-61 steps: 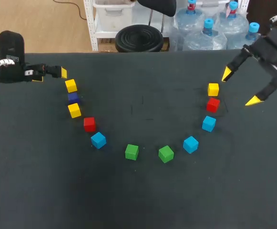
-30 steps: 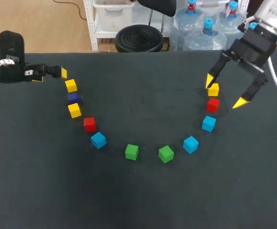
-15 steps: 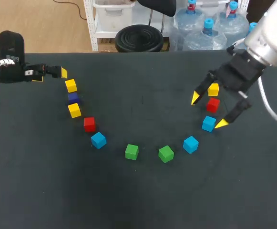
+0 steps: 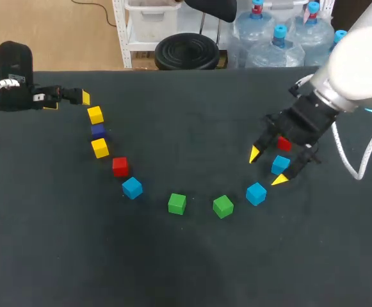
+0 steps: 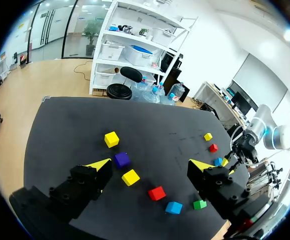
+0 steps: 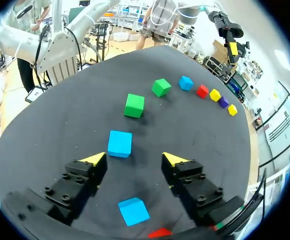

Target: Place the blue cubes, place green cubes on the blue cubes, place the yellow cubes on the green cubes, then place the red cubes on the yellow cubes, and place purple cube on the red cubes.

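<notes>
Right hand [image 4: 267,167] descended — spread wide over blue cube [image 4: 280,165].

R pincer [image 4: 267,167] open, angled down; L pincer [image 5: 150,164] open too.

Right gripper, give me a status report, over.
Right gripper open, blue cube just ahead of its tips, not gripped. Left gripper open, near the leftmost yellow cube. No cubes stacked yet; nothing in the way.
</notes>
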